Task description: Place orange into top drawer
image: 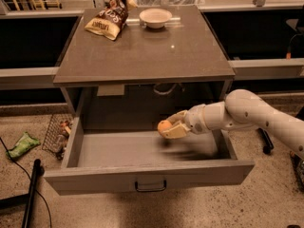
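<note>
The top drawer (142,175) is pulled out wide open below the grey-brown table; its front panel carries a small dark handle (150,185). My gripper (172,126) reaches in from the right over the middle of the drawer, a little above its floor. It is shut on the orange (164,126), which shows between the pale fingers at the gripper's left end. The white arm (251,113) stretches off to the right.
On the table top (142,56) stand a white bowl (155,17) and a brown snack bag (108,19) at the back. A wire basket (58,132) and a green wrapper (21,145) lie on the floor left of the drawer. A black pole (31,189) lies at the lower left.
</note>
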`<state>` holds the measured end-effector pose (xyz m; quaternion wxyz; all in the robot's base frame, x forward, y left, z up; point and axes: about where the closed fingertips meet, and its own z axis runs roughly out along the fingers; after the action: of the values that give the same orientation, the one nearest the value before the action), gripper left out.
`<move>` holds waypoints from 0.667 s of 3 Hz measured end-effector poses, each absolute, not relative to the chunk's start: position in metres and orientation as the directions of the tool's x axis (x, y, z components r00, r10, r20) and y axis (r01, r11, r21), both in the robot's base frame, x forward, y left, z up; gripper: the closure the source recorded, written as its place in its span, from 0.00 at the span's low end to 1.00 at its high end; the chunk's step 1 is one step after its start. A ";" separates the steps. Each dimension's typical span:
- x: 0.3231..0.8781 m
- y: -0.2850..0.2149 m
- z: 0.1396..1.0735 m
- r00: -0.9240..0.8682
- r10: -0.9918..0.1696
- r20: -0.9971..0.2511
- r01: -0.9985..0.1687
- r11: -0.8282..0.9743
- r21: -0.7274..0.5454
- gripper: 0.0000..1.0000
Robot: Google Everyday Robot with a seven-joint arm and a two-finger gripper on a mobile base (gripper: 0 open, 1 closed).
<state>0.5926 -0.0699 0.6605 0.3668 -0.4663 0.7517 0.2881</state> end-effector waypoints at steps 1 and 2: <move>0.599 -0.072 0.644 -0.324 -0.517 -0.792 -0.908 0.404 0.108 0.81; 0.602 -0.074 0.637 -0.335 -0.533 -0.777 -0.907 0.406 0.112 0.58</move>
<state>0.6018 -0.0737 0.6373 0.3362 -0.4687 0.7682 0.2779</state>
